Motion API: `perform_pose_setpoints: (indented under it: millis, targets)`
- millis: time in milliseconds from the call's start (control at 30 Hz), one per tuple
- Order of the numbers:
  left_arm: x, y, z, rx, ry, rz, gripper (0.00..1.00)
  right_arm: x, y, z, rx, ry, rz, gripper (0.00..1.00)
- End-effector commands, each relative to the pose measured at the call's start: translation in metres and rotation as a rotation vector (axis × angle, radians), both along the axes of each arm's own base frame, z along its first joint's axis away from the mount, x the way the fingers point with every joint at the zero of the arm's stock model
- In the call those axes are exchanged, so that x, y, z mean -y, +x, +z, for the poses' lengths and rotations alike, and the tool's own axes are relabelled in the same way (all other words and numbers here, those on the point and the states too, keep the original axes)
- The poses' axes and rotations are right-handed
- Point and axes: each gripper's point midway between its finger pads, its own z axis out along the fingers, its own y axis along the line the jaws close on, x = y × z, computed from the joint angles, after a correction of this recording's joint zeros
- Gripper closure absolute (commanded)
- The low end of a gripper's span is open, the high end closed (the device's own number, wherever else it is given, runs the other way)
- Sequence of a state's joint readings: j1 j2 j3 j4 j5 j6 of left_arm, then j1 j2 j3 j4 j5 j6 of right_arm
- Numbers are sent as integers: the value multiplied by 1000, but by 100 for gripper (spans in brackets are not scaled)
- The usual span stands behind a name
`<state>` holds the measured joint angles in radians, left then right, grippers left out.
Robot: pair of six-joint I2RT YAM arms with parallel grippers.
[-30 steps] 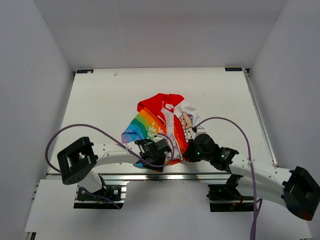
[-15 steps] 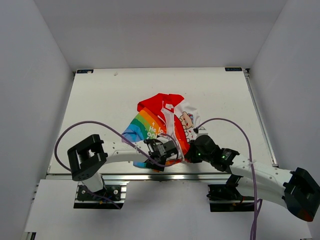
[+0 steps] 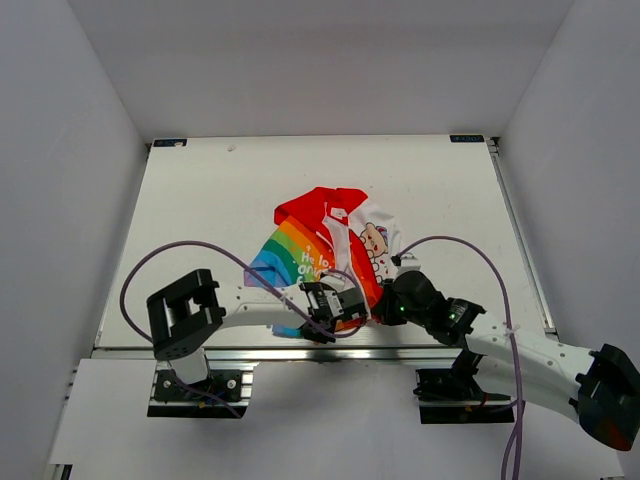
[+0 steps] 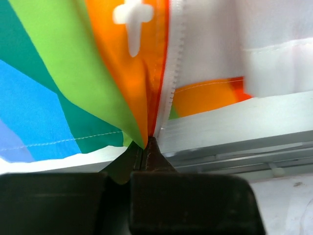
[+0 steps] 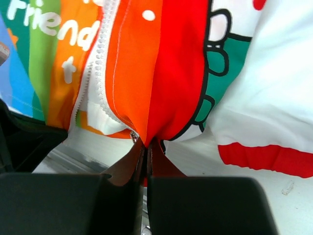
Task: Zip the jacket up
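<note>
Close to the near edge of the table (image 3: 200,180), the jacket (image 3: 330,235) lay crumpled, its red hood lining toward the far side and its rainbow hem toward me. My left gripper (image 4: 146,143) was pinched tight on the bottom edge of the hem, where the green and orange stripes met just beside the white zipper tape (image 4: 172,58). My right gripper (image 5: 145,145) was clamped on the other front panel's bottom edge, biting a fold of orange and red cloth near a bare row of white zipper teeth (image 5: 100,54). The cartoon print (image 5: 220,63) spread to its right. Both grippers sat near each other above the front rail (image 4: 234,132).
</note>
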<state>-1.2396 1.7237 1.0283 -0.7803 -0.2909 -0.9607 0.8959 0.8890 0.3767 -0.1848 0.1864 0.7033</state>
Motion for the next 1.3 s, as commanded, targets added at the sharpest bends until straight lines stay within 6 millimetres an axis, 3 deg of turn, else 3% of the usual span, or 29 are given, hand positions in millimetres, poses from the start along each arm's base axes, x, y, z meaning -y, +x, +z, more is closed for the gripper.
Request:
perform_pose_setpoints:
  millis: [0, 167, 200, 233, 267, 300, 433, 567, 633, 700, 867, 1267]
  targets:
    - [-44, -3, -18, 18, 129, 15, 100, -9, 3, 16, 46, 58, 37, 100]
    - [-8, 24, 53, 199, -161, 21, 100, -29, 6, 58, 168, 207, 118, 100]
    - [-4, 32, 80, 266, -249, 37, 100, -32, 7, 64, 184, 230, 125, 100]
    - [3, 38, 93, 310, -319, 25, 100, -35, 4, 70, 194, 251, 148, 100]
    - [5, 41, 105, 344, -369, 29, 100, -42, 7, 84, 237, 299, 164, 100]
    - [4, 46, 128, 402, -451, 48, 100, -45, 8, 90, 251, 318, 177, 100]
    - [7, 57, 172, 545, -653, 45, 100, -60, 12, 117, 309, 378, 226, 100]
    - [1, 62, 192, 618, -739, 76, 100, -71, 12, 129, 309, 438, 258, 100]
    - [6, 66, 207, 661, -807, 77, 100, -78, 9, 143, 337, 512, 295, 100]
    - [11, 67, 215, 690, -860, 73, 100, -80, 9, 144, 339, 540, 298, 100]
    - [13, 73, 222, 716, -854, 92, 100, -84, 7, 164, 407, 623, 329, 100]
    - [7, 72, 243, 731, -946, 142, 100, -72, 13, 179, 538, 664, 287, 100]
